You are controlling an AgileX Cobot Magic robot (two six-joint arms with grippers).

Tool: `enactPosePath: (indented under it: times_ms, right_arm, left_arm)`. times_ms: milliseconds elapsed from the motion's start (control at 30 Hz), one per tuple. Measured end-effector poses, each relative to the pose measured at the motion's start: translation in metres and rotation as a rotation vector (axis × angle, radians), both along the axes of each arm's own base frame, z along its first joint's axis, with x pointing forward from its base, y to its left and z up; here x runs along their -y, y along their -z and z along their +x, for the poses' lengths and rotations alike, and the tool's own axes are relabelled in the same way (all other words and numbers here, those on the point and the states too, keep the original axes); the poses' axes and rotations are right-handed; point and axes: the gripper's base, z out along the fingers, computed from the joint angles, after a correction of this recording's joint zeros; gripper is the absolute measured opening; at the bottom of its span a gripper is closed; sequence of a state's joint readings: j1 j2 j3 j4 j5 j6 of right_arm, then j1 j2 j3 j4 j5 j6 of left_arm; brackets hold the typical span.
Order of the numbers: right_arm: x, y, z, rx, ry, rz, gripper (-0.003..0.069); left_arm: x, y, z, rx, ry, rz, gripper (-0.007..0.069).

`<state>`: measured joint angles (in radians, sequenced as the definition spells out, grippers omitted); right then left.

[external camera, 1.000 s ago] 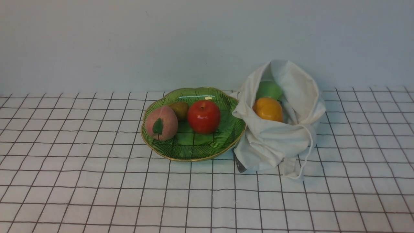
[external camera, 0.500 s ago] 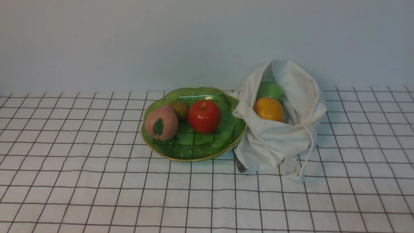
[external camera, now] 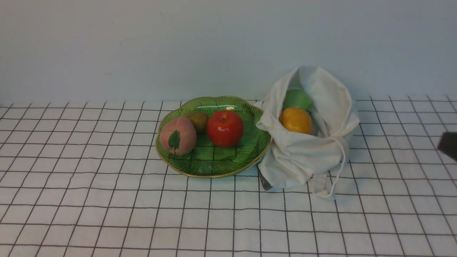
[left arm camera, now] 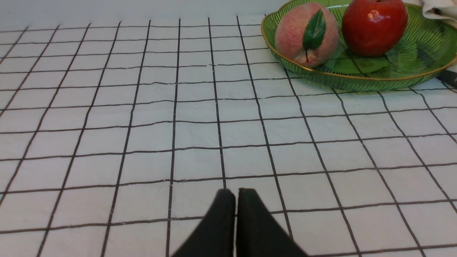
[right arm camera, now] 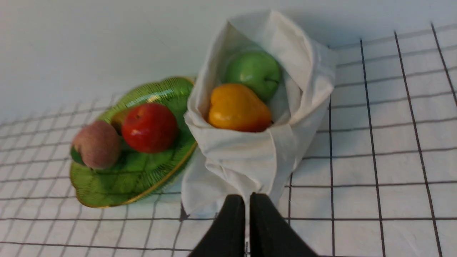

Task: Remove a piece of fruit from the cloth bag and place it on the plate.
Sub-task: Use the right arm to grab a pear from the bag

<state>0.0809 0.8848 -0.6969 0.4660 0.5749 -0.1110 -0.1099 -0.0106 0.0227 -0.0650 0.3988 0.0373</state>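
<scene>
The right end effector (right arm camera: 247, 198) is clenched on nothing, its black fingers pressed together, held up short of the cloth bag (external camera: 303, 160) and off to its right. The left end effector (left arm camera: 235, 194) is clenched and empty too, low over bare tabletop (external camera: 107, 200) on the left, nearer the near edge than the plate (external camera: 214, 174). A dark sliver (external camera: 449, 144) at the tabletop's right edge is probably the right arm, though too little shows.

Going in with the fingers still together would only shove the piece of fruit (external camera: 295, 120) deeper. It lies in the bag's mouth, just behind the front fold. That fold could get pinched along with it, so the whole bag drags. The drawstring cord (external camera: 343, 160) hanging down the bag's right side could snag. The green apple (external camera: 297, 99) touching the fruit from behind may roll. A careless drop on the plate could knock the red apple (external camera: 225, 128).

The bag, right of the middle towards the far edge, is slumped, creased off-white fabric that will give. The fruit is glossy, lumpy and tapered yellow-orange, likely to slip from a pinch. The green apple is smooth and round. The plate, touching the bag's left side, is glazed green, ribbed and wavy-edged with a gold rim. It holds a matte peach (external camera: 177, 135), the shiny red apple and a small brownish fruit (external camera: 198, 121), with free room on its near side.
</scene>
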Motion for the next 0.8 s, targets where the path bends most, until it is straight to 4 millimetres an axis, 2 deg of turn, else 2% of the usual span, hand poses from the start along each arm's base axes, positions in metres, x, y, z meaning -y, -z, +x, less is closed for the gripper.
enactPosePath:
  times_ms: [133, 167, 200, 233, 267, 300, 333, 367, 400, 533, 600, 667, 800]
  right_arm:
    - [-0.004, 0.007, 0.042, -0.088, -0.029, -0.041, 0.0076]
    - [-0.010, 0.010, 0.063, -0.115, -0.071, -0.074, 0.0122]
    - [-0.012, 0.013, 0.068, -0.130, -0.080, -0.077, 0.0128]
    - [-0.022, 0.013, 0.088, -0.139, -0.145, -0.116, 0.0194]
    - [-0.024, 0.014, 0.091, -0.141, -0.153, -0.119, 0.0202]
    - [-0.038, 0.019, 0.111, -0.153, -0.230, -0.162, 0.0281]
    - [-0.041, 0.020, 0.116, -0.158, -0.239, -0.164, 0.0290]
    - [-0.054, 0.026, 0.135, -0.167, -0.289, -0.188, 0.0374]
    - [-0.055, 0.030, 0.137, -0.178, -0.291, -0.191, 0.0374]
    - [-0.079, 0.059, 0.196, -0.247, -0.344, -0.197, 0.0584]
    - [-0.081, 0.063, 0.203, -0.260, -0.348, -0.196, 0.0603]
    - [-0.088, 0.085, 0.231, -0.319, -0.361, -0.198, 0.0668]
    - [-0.094, 0.107, 0.257, -0.367, -0.363, -0.200, 0.0689]
  left_arm:
    - [0.000, 0.000, 0.000, 0.000, 0.000, 0.000, -0.0008]
    - [0.000, 0.000, 0.000, 0.000, 0.000, 0.000, -0.0008]
    - [0.000, 0.000, 0.000, 0.000, 0.000, 0.000, -0.0008]
    - [0.000, 0.000, 0.000, 0.000, 0.000, 0.000, -0.0008]
    - [0.000, 0.000, 0.000, 0.000, 0.000, 0.000, -0.0008]
    - [0.000, 0.000, 0.000, 0.000, 0.000, 0.000, -0.0008]
    - [0.000, 0.000, 0.000, 0.000, 0.000, 0.000, -0.0008]
    - [0.000, 0.000, 0.000, 0.000, 0.000, 0.000, -0.0008]
    - [0.000, 0.000, 0.000, 0.000, 0.000, 0.000, -0.0008]
    - [0.000, 0.000, 0.000, 0.000, 0.000, 0.000, -0.0008]
    - [0.000, 0.000, 0.000, 0.000, 0.000, 0.000, -0.0008]
    - [0.000, 0.000, 0.000, 0.000, 0.000, 0.000, -0.0008]
    - [0.000, 0.000, 0.000, 0.000, 0.000, 0.000, -0.0008]
